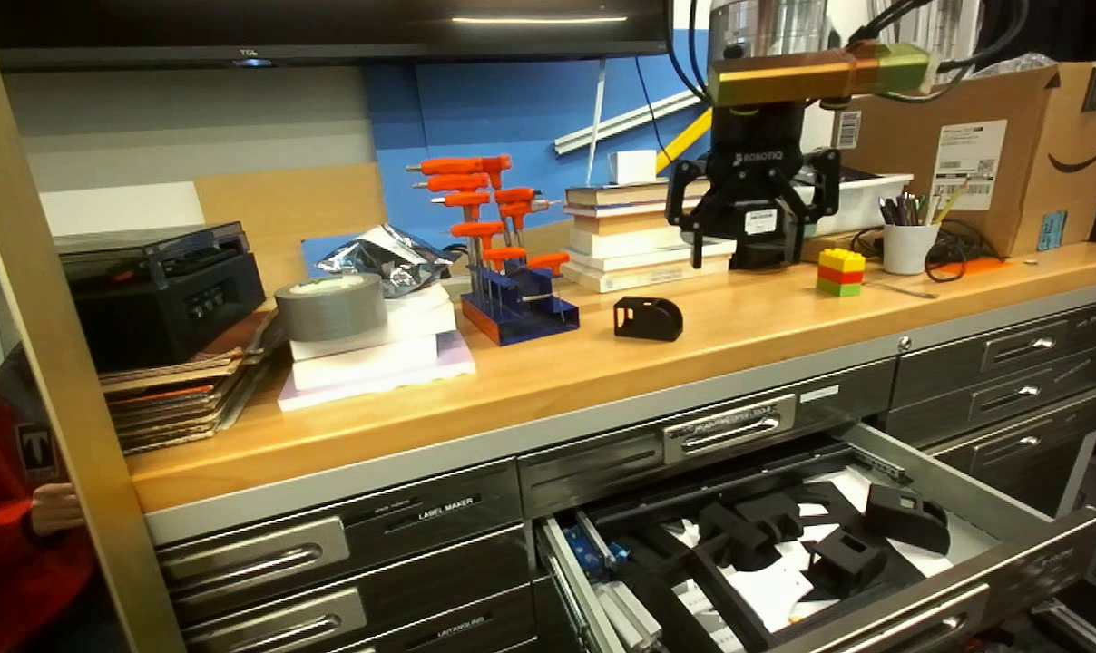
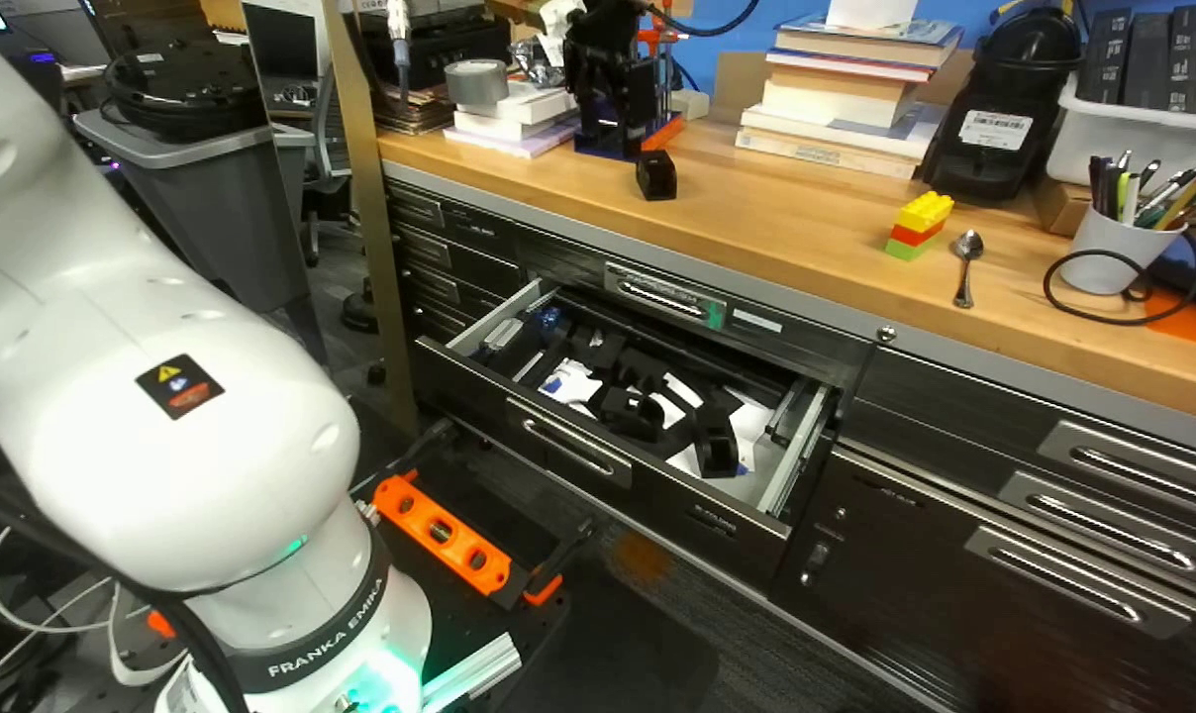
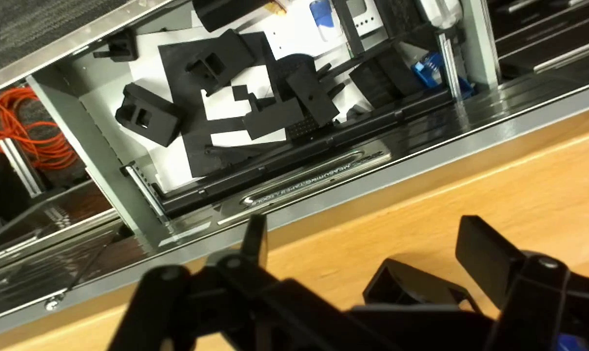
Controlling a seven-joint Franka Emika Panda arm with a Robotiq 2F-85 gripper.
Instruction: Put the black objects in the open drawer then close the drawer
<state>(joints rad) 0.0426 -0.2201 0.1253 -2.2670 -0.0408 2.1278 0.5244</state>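
Observation:
A rounded black object (image 1: 648, 319) rests on the wooden bench top near its front edge; it shows in both exterior views. My gripper (image 1: 746, 258) hangs above the bench, its fingers wide apart and holding nothing. In the wrist view, the same black object (image 3: 414, 282) lies below and between the fingertips, partly covered by the gripper body. The grey drawer (image 2: 598, 446) is pulled out beneath the bench. Several black pieces lie inside it, among them a rounded one (image 3: 148, 114) and a blocky one (image 3: 221, 58), over white and black lining.
Beside the bench object stands a rack of orange-handled hex keys (image 1: 521, 299). Stacked books (image 1: 648, 231), a toy-brick block (image 1: 840, 272), a spoon (image 2: 966, 267) and a pen cup (image 2: 1113, 248) are also on the bench. Duct tape (image 1: 330, 307) sits on books.

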